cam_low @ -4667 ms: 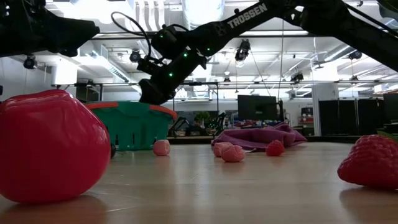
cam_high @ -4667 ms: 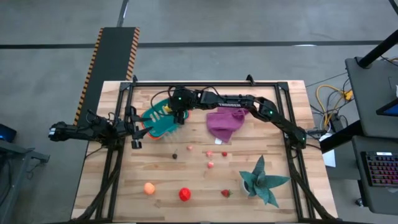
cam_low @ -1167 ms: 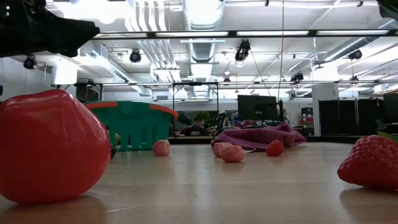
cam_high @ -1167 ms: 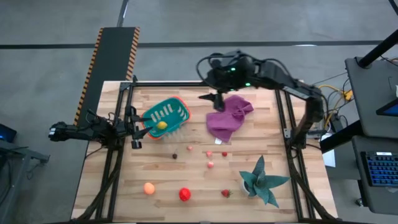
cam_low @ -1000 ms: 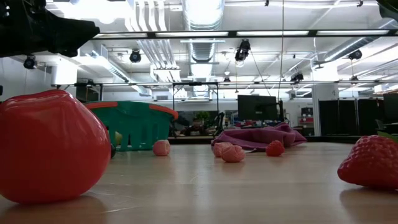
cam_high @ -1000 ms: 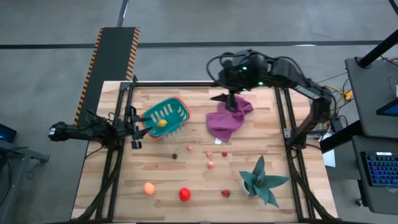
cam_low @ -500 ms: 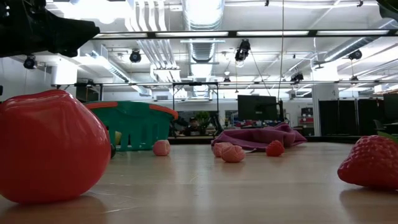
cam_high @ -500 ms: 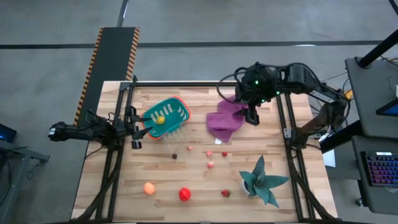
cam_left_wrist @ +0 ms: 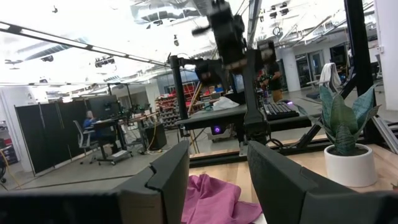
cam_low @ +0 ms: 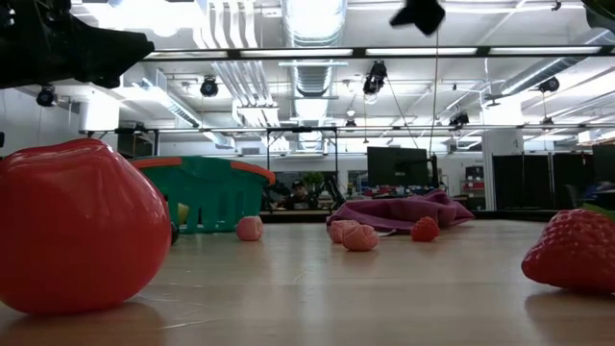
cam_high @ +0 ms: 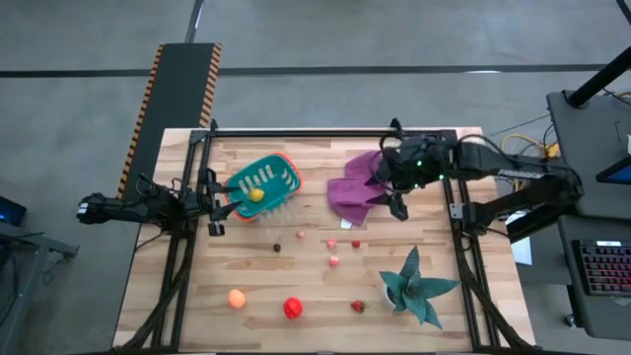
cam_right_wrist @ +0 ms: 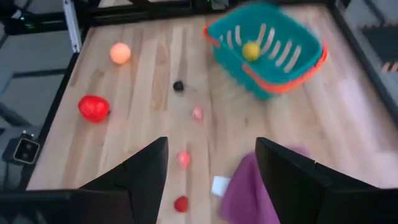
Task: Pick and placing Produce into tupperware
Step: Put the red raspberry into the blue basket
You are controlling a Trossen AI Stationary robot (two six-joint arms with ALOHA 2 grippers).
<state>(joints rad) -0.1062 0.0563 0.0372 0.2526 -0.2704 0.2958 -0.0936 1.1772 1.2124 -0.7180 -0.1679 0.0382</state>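
The teal tupperware basket [cam_high: 261, 185] with an orange rim stands at the table's far left, and the yellow fruit [cam_high: 255, 194] lies inside it. Near the front edge, the red ball [cam_high: 293, 309], the orange ball [cam_high: 237, 297] and a small strawberry [cam_high: 357, 306] rest on the wood. Tiny pink, red and dark bits [cam_high: 332, 245] lie mid-table. My right gripper [cam_high: 394, 195] hovers open and empty over the right side of the purple cloth [cam_high: 353, 189]; its wrist view looks down on the basket [cam_right_wrist: 267, 46] and the bits [cam_right_wrist: 183, 159]. My left gripper [cam_high: 214, 209] waits open at the left edge beside the basket.
The teal spiky plant [cam_high: 416, 286] in a white pot stands near the front right corner. The purple cloth [cam_right_wrist: 255, 193] lies crumpled at the far middle, between basket and right arm. A black frame runs round the table. Bare wood lies between the bits and the front fruits.
My right gripper has swung from over the basket's right end toward the table's right and nearer side, with its arm folding back toward the right edge. It has also risen, showing now at the top of the low view. The yellow fruit has shifted nearer inside the basket; the other fruit and the basket have stayed put.
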